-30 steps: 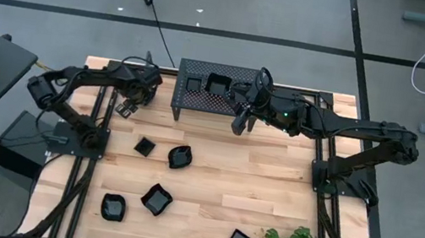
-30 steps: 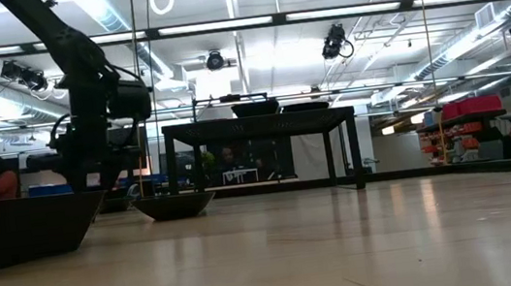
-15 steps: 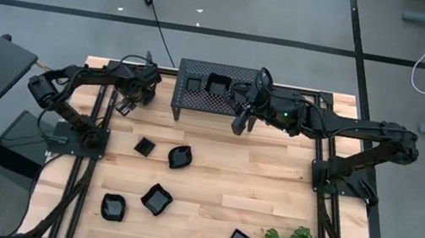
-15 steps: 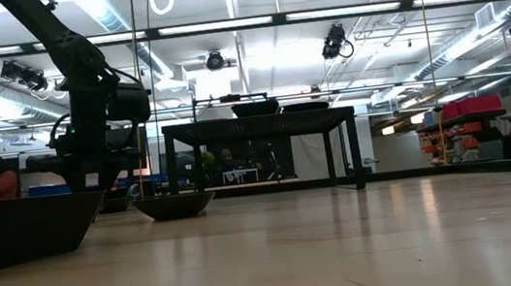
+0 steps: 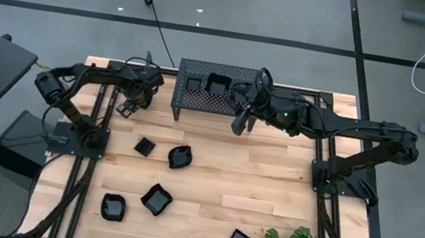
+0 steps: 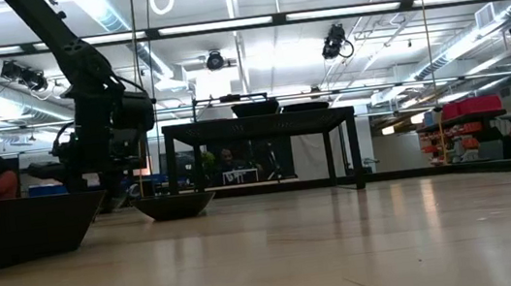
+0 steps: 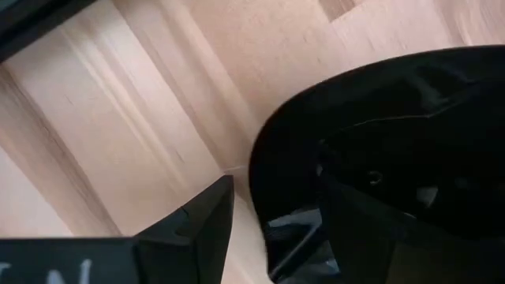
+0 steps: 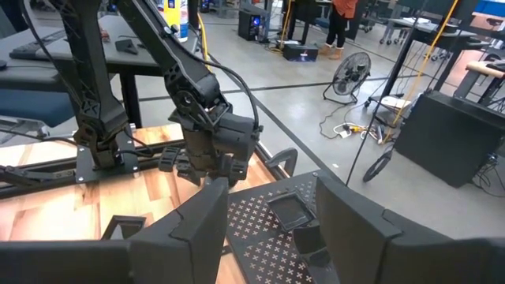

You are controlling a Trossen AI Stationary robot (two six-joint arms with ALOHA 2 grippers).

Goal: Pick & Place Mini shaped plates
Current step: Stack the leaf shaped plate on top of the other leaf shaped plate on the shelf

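We are reaching for a mini shaped plate [image 7: 379, 150] with our left gripper [image 5: 127, 107] near the desk's [image 5: 270, 188] far-left corner; right gripper [image 5: 239, 123] is hanging wide by the stand [image 5: 192, 99].

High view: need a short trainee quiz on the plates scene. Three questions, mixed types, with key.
1. Count: how many mini shaped plates lie on the wooden table, not on the perforated stand?
2. True or false: the perforated stand is bare.
3. The right gripper, at the stand's front edge, is: A open and empty; B shut on a plate; C out of view.

Key: 1. six. 2. false, two plates sit on it. 3. A.
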